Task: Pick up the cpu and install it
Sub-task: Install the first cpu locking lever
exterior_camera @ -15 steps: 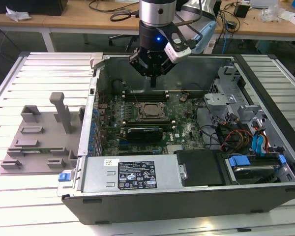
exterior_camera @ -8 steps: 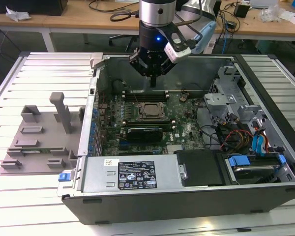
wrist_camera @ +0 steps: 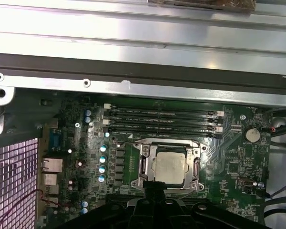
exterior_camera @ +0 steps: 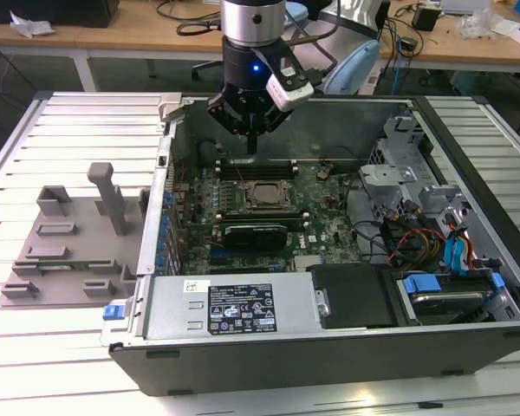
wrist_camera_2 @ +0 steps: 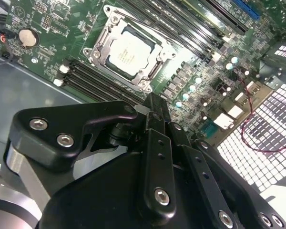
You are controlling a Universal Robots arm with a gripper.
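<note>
Presently we find the flat square cpu with its pale silvery metal top (wrist_camera: 170,164) lying inside the metal socket frame (wrist_camera: 145,167) on the green motherboard (wrist_camera_2: 52,43) of the open dark grey computer case (exterior_camera: 329,338); in the second wrist view the cpu (wrist_camera_2: 127,51) looks level within the frame, which suggests it is already seated, though we cannot confirm full engagement. We note the black robot gripper (exterior_camera: 252,143) hanging above the board, apart from the chip, on the far side of the socket in the exterior view. Its narrow fingers (wrist_camera_2: 157,114) stand pressed together with nothing between them, so the jaws are clenched and empty. At the exterior view's left, a grey plastic tray (exterior_camera: 69,251) rests on the ribbed table beside the case, presumably the parts holder.
</note>
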